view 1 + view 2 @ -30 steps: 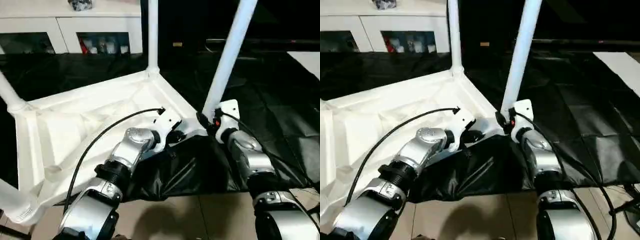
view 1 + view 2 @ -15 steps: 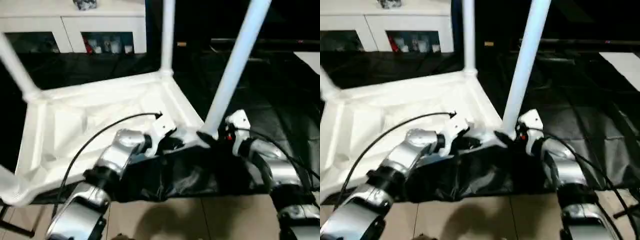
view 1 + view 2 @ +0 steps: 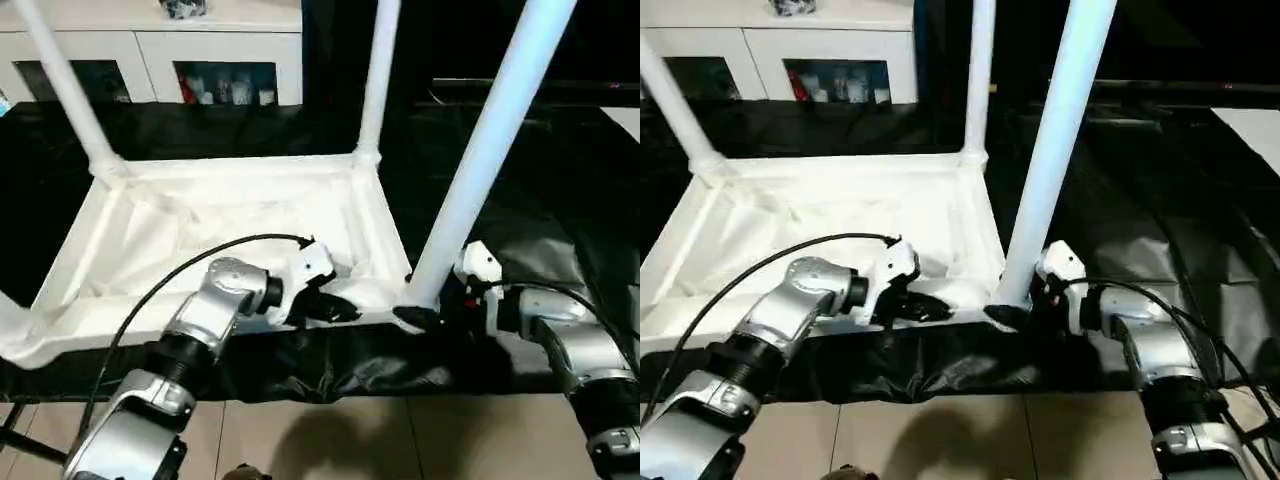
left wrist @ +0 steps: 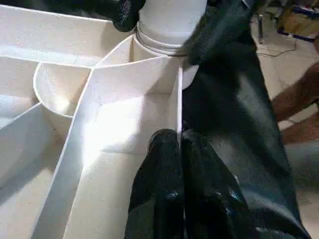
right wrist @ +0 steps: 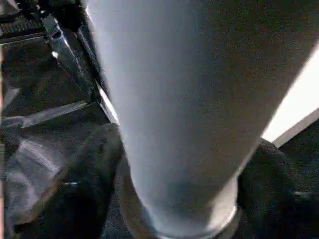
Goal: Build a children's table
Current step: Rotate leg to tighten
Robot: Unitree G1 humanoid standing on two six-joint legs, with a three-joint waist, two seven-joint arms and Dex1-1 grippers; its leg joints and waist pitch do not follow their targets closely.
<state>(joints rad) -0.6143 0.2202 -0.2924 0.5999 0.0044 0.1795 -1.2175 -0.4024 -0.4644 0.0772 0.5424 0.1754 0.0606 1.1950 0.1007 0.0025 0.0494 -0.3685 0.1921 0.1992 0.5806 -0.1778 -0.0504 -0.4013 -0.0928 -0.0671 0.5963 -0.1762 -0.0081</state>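
The children's table (image 3: 230, 215) lies upside down on a black cloth, a white top with a raised rim and round corner sockets. Four white legs stand up from it: the near-right leg (image 3: 480, 170), the far-right leg (image 3: 378, 80), the far-left leg (image 3: 65, 85) and the near-left leg. My left gripper (image 3: 335, 308) is shut on the thin near rim (image 4: 179, 99), close to the near-right corner; its fingers (image 4: 159, 169) pinch that wall. My right gripper (image 3: 420, 302) sits at the foot of the near-right leg, one black finger (image 5: 84, 189) pressed against each side of it.
A white cabinet (image 3: 150, 60) with glass doors stands at the back. The black cloth (image 3: 560, 200) spreads to the right of the table. Tiled floor (image 3: 400, 440) runs along the near edge. A white slab (image 3: 1255, 125) shows at far right.
The picture has shifted. The table top has swung round with both grippers on it, so its near rim now runs straight across. The far-left leg has come into view.
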